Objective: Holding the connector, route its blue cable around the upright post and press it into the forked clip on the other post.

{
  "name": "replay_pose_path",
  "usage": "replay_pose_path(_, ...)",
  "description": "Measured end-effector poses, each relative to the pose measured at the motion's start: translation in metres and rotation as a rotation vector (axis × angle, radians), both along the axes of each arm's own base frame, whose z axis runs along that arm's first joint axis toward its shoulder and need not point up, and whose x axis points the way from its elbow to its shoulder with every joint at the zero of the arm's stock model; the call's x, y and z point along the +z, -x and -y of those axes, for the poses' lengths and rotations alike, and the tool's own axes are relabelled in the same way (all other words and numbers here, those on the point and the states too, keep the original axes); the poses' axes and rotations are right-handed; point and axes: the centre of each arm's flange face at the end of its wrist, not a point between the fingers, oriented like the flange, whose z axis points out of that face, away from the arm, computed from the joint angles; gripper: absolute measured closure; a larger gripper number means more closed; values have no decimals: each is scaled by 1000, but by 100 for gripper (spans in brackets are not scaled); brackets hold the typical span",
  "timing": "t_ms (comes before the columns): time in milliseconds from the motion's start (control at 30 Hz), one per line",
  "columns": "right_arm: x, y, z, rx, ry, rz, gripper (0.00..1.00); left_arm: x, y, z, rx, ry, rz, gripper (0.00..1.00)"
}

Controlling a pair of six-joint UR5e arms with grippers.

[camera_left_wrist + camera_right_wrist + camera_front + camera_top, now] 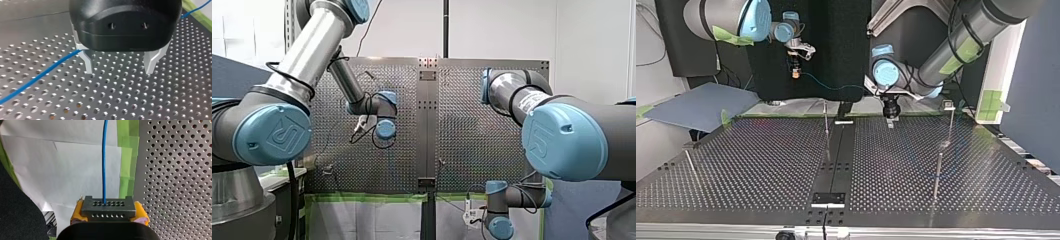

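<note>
In the right wrist view my right gripper is shut on a dark connector block, its yellow pads at each side. The blue cable leaves the block straight ahead, over white paper off the table's edge. The top view shows that gripper raised behind the table, the cable sagging toward my left gripper. My left gripper hangs open just over the perforated plate, nothing between its metal fingers. The cable passes beside one finger and goes behind the gripper's body.
Thin upright posts stand on the table: one near the middle, one with a small head at the top view's right, another nearer. A leaning rod is at the left. Green tape lines the table's edge.
</note>
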Motion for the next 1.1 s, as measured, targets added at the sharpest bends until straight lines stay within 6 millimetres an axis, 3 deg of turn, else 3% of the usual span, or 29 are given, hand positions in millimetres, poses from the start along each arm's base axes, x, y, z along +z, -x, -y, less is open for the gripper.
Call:
replay_pose_path(333, 0, 0, 0, 1, 3, 1, 100, -13, -2, 2, -11, -2, -11, 2)
replay_pose_path(767, 0, -1, 0, 5, 4, 3, 100, -68, 0, 12, -30, -23, -70, 2)
replay_pose_path(1100, 0, -1, 0, 4, 1, 2, 100, -83, 5, 18, -45, -29, -91, 2)
